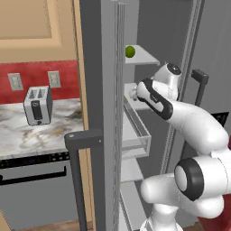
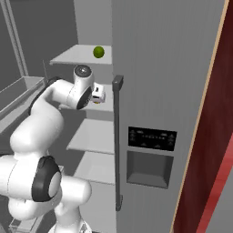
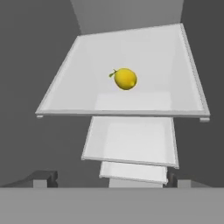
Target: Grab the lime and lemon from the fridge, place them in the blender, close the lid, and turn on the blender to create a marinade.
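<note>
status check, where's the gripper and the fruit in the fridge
Gripper open, empty, inside the tall grey fridge. Small yellow lemon alone on a pale shelf ahead, untouched. Glossy green lime on the upper shelf. Nothing between fingers and lemon.

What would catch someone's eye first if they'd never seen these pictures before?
Probably the white robot arm reaching into the open fridge, its open gripper above a yellow lemon lying alone on a pale shelf. Next, the green lime on a higher shelf, and the silver toaster on the marble counter left of the fridge.
</note>
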Controlling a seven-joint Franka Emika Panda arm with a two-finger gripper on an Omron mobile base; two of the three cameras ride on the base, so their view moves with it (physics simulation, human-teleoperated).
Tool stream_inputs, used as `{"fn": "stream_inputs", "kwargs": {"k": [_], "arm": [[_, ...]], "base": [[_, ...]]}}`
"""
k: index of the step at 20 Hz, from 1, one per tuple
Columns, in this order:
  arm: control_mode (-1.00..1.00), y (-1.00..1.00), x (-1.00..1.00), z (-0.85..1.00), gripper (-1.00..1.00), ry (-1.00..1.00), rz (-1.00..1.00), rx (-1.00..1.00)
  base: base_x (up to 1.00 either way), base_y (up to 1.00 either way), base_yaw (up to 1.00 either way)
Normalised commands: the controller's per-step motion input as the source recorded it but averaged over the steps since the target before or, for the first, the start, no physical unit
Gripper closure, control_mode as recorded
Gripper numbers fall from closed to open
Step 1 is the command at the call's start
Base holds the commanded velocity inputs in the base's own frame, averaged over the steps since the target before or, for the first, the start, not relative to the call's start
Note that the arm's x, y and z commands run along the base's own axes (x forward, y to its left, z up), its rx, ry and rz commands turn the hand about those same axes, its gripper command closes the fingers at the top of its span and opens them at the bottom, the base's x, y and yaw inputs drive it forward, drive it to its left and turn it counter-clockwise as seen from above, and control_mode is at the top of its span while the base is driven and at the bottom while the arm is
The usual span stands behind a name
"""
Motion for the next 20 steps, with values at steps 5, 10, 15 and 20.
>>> {"fn": "stream_inputs", "kwargs": {"k": [5, 10, 15, 20], "arm": [[-1.00, 0.38, -0.61, 0.03, -1.00, -0.06, 0.14, 0.00], [-1.00, 0.47, -0.24, 0.01, -1.00, -0.02, 0.09, 0.01], [-1.00, 0.51, -0.19, 0.00, -1.00, 0.00, 0.10, 0.01], [-1.00, 0.47, -0.01, 0.00, -1.00, 0.00, 0.06, 0.05]], "base": [[0.00, 0.00, 0.00], [0.00, 0.00, 0.00], [0.00, 0.00, 0.00], [0.00, 0.00, 0.00]]}}
